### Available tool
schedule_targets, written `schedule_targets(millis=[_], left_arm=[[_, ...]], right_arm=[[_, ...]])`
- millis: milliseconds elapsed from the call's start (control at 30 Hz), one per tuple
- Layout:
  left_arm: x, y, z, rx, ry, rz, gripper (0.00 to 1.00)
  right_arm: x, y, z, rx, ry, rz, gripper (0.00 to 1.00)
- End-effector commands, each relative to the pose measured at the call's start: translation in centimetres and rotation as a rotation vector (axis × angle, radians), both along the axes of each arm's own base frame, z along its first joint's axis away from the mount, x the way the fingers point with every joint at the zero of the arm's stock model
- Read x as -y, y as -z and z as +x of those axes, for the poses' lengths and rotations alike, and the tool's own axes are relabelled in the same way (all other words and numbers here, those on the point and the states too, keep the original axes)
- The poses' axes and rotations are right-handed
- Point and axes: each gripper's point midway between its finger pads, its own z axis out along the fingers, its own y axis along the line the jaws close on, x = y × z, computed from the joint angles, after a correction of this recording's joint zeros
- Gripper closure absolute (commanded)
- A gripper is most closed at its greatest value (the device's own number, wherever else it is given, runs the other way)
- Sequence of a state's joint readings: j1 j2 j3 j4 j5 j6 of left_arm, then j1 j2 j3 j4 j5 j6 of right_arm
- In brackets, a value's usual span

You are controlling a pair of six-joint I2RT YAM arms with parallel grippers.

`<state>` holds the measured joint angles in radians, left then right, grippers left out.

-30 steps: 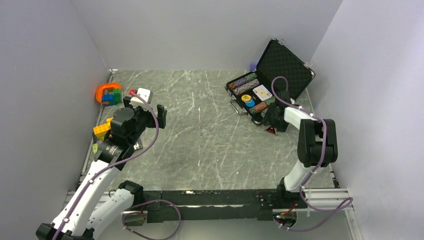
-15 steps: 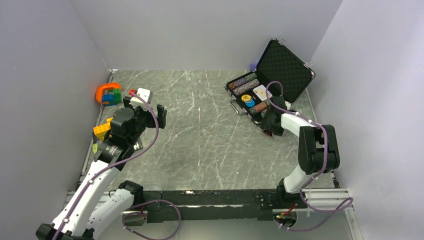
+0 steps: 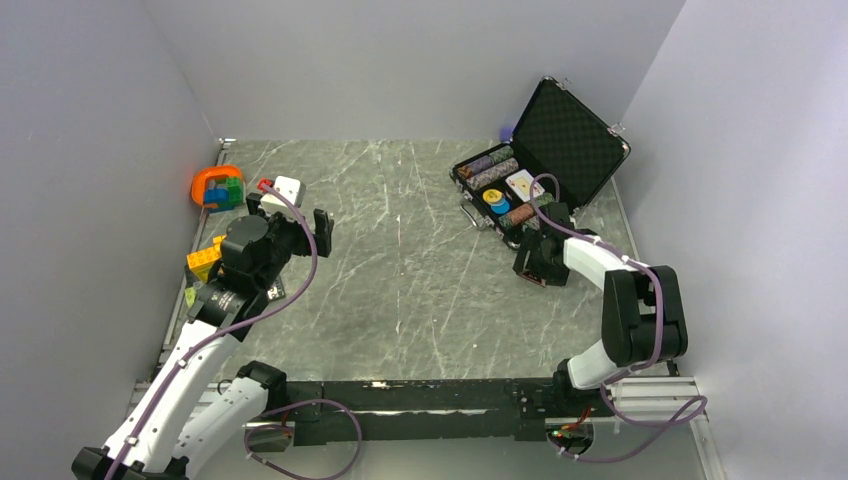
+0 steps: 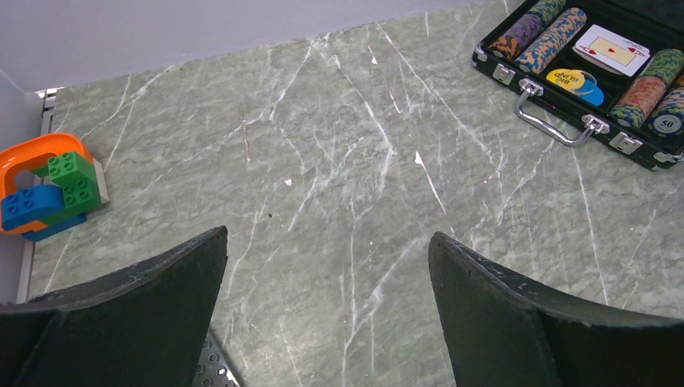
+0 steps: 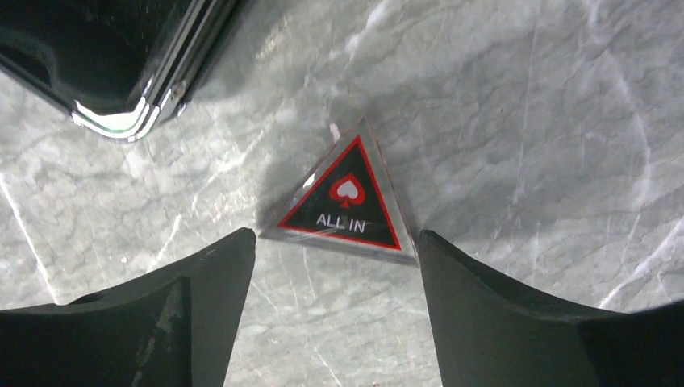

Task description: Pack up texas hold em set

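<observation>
The black briefcase (image 3: 575, 140) stands open at the back right, its tray (image 3: 500, 185) holding chip stacks, a card deck and blue and yellow discs; it also shows in the left wrist view (image 4: 581, 72). A triangular "ALL IN" marker (image 5: 345, 205) lies flat on the table just outside the case's silver corner (image 5: 121, 113). My right gripper (image 5: 332, 235) is open, low over the table, its fingertips either side of the marker's near edge; in the top view the right gripper (image 3: 530, 268) hides the marker. My left gripper (image 3: 290, 218) is open and empty, raised at the left (image 4: 327, 234).
An orange ring with coloured blocks (image 3: 215, 187) sits at the back left, also in the left wrist view (image 4: 48, 181). Yellow blocks (image 3: 205, 260) lie by the left wall. Grey walls close in the marble table on three sides.
My right gripper has moved away from the case's front edge, left and nearer, and now covers the triangular marker in the top view. The left arm has not moved.
</observation>
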<state>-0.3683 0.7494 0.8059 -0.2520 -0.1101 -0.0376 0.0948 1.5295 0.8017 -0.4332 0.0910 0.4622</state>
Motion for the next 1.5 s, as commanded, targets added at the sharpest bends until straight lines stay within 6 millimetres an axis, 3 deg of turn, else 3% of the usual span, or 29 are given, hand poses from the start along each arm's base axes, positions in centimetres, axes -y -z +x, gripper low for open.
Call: schedule_targets(millis=[0,233,700,1133,1467], left_arm=[[0.1,-0.9,0.1,0.036,0.003,-0.008,0.02],[0.2,-0.9,0.1,0.036,0.005,-0.010,0.02],[0.1,-0.9,0.1,0.036,0.003,-0.007,0.02],[0.2,-0.9,0.2,0.035,0.005,-0.006,0.02],[0.2,-1.0,0.1,0.037,0.007,-0.009,0.02]], right_arm=[[-0.5,0.5,-3.3,-0.105,-0.065,0.019,0.20],[-0.5,0.6,-2.8,-0.120,-0.101,0.007,0.18],[-0.1,1.0,-0.2,-0.117,-0.192,-0.065,0.24],[-0.7,1.2,0.1,-0.117,-0.184,-0.065,0.22],[0.1,1.6,-0.4,-0.153,-0.156,-0.111,0.28]])
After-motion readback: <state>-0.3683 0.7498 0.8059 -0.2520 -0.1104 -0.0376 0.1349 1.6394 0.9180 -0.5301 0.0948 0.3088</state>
